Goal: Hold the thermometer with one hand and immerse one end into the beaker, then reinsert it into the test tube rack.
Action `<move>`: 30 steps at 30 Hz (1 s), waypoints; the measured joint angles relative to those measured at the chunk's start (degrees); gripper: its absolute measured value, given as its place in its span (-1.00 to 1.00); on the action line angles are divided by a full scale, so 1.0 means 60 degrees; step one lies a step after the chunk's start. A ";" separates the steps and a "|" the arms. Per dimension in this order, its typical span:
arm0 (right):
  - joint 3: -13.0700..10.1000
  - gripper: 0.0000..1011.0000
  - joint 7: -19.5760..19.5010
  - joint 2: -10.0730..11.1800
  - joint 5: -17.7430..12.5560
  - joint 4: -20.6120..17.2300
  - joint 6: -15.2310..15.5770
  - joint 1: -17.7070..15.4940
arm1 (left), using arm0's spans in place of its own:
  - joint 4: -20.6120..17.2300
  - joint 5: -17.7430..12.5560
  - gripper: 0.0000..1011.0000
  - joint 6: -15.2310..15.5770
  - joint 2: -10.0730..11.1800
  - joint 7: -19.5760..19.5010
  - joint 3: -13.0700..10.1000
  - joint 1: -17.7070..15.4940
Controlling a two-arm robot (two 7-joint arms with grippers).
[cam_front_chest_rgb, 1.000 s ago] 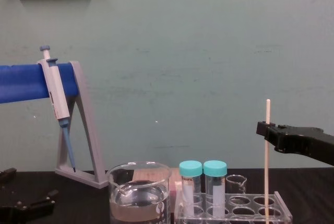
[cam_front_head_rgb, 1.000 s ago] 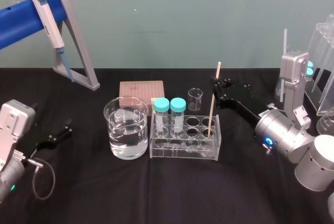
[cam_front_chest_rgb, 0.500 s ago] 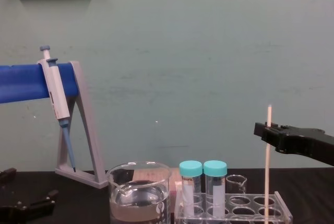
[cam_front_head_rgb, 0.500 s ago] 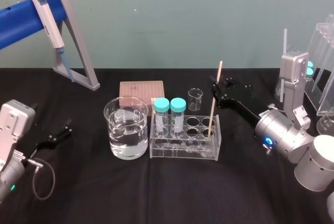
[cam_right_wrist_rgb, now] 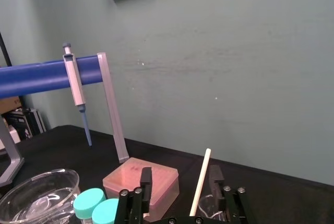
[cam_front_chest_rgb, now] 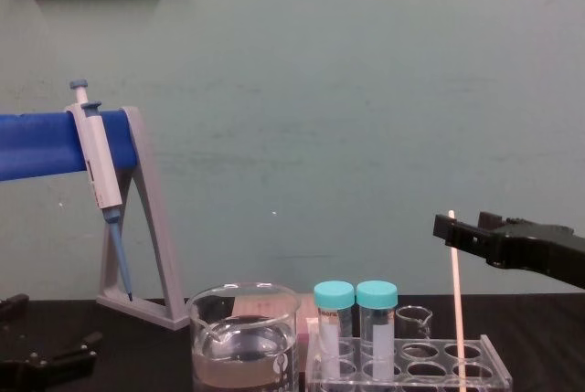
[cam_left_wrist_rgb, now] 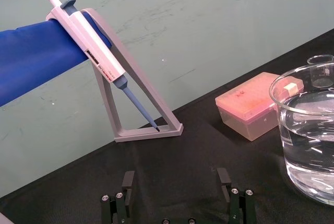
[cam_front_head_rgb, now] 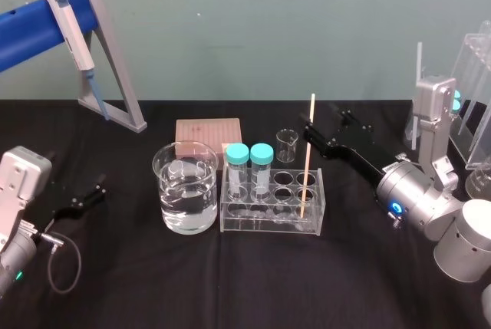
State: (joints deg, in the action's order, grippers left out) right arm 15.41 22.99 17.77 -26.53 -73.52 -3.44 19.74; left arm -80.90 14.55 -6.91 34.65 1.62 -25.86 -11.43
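the right end effector (cam_right_wrist_rgb: 180, 178) has its fingers apart on either side of the thermometer (cam_front_head_rgb: 307, 162), which stands in the right end of the test tube rack (cam_front_head_rgb: 270, 218). the left end effector (cam_left_wrist_rgb: 177, 179) is parked at the left, fingers apart.

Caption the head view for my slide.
Open right gripper straddles the thermometer standing in the rack; beaker of clear liquid beside the rack; left gripper parked open at far left.
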 joint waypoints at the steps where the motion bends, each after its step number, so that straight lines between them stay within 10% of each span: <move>1: -0.0010 0.44 -0.0013 0.0002 0.0004 -0.0029 0.0001 -0.0008 | 0.0000 0.0000 0.99 0.0000 0.0000 0.0000 0.0000 0.0000; 6: -0.0094 0.66 -0.0361 0.0073 0.0250 -0.0459 -0.0006 -0.0138 | 0.0000 0.0000 0.99 0.0000 0.0000 0.0000 0.0000 -0.0001; 17: -0.0626 0.98 -0.3481 -0.0286 0.2377 -0.1664 -0.0179 -0.1131 | 0.0000 0.0000 0.99 0.0000 0.0000 0.0000 0.0000 0.0000; 30: -0.0673 0.98 -0.3371 -0.0621 0.2601 -0.0524 0.0091 -0.1357 | 0.0000 0.0000 0.99 0.0000 0.0000 0.0000 0.0000 -0.0001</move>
State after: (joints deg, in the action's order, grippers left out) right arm 11.37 2.77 14.04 -10.92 -76.66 -2.89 11.59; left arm -80.90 14.55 -6.91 34.65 1.62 -25.86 -11.43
